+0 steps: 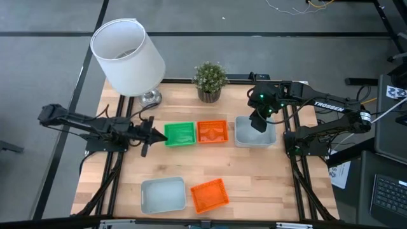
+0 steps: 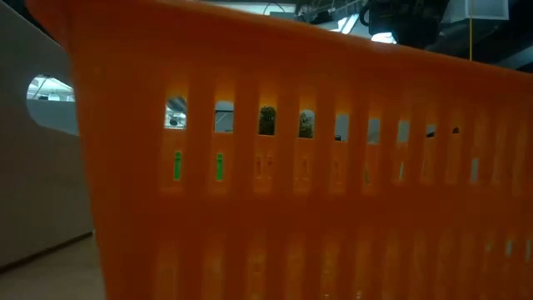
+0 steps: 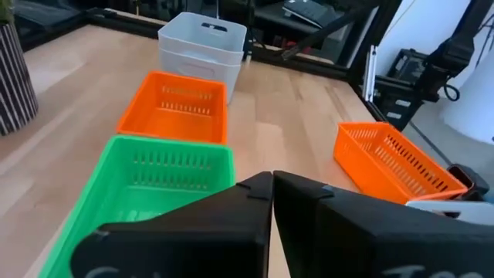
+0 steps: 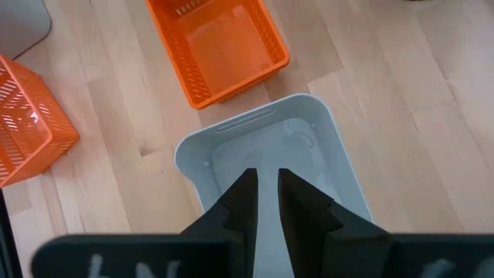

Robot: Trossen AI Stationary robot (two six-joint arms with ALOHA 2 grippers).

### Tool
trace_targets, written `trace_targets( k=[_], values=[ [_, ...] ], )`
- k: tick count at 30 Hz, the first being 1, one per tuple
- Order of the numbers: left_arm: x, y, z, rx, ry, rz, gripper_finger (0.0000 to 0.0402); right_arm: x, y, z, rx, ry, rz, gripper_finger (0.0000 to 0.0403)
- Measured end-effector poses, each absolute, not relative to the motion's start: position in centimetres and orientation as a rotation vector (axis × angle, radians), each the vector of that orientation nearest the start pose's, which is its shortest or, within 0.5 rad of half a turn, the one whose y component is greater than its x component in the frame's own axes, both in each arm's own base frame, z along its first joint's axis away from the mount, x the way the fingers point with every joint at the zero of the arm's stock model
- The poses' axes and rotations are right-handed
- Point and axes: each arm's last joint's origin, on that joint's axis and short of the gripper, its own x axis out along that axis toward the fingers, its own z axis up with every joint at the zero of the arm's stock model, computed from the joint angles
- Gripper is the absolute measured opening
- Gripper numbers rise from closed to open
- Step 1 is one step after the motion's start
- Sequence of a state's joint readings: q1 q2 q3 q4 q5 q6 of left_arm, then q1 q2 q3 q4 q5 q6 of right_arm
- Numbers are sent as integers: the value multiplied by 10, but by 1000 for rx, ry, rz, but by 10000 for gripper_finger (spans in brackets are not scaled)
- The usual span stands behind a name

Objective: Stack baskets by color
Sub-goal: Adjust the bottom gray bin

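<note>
Three baskets stand in a row across the table's middle: a green basket (image 1: 180,133) (image 3: 154,185), an orange basket (image 1: 212,131) (image 3: 176,108) and a pale grey basket (image 1: 255,131) (image 4: 270,154), which looks like two nested in the left wrist view (image 3: 202,42). Near the front edge lie another grey basket (image 1: 163,194) and another orange basket (image 1: 209,194) (image 3: 394,158), whose slotted wall fills the low view (image 2: 291,167). My left gripper (image 1: 159,135) (image 3: 272,185) is shut and level, just left of the green basket. My right gripper (image 1: 259,124) (image 4: 264,185) hangs above the grey basket's inside, with a narrow gap and nothing in it.
A white lampshade (image 1: 127,57) on a metal foot (image 1: 151,97) stands at the far left, with a potted plant (image 1: 210,81) at the far middle. Bare wood lies between the row of baskets and the two near ones.
</note>
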State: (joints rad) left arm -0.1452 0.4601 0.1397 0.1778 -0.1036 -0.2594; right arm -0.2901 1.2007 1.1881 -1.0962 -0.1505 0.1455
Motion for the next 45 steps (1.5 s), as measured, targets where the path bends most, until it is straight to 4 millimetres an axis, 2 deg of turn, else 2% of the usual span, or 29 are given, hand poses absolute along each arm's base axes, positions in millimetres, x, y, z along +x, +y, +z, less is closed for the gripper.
trace_targets(
  k=[5, 11, 16, 28, 31, 34, 39, 41, 45],
  values=[
    [123, -15, 173, -210, 139, -26, 2, 206, -57, 320, 374, 1074, -205, 53],
    [117, -14, 171, -161, 99, -33, 5, 209, -58, 322, 317, 1039, -175, 53],
    [117, -15, 166, -258, 120, -46, 6, 212, -59, 324, 310, 999, -175, 53],
    [117, -14, 166, -291, 124, -36, 6, 217, -60, 327, 279, 943, -165, 53],
    [117, -17, 182, -254, 2, -93, 2, 217, -60, 327, 285, 943, -167, 53],
    [116, -24, 211, -215, -56, -181, 1, 217, -60, 327, 305, 943, -177, 53],
    [126, -44, 237, -208, 116, -288, 1, 216, -60, 327, 306, 947, -177, 53],
    [136, -58, 240, -219, 193, -343, 0, 216, -60, 327, 304, 947, -176, 53],
    [162, -95, 229, -207, 416, -425, 0, 216, -60, 326, 301, 948, -175, 53]
  ],
)
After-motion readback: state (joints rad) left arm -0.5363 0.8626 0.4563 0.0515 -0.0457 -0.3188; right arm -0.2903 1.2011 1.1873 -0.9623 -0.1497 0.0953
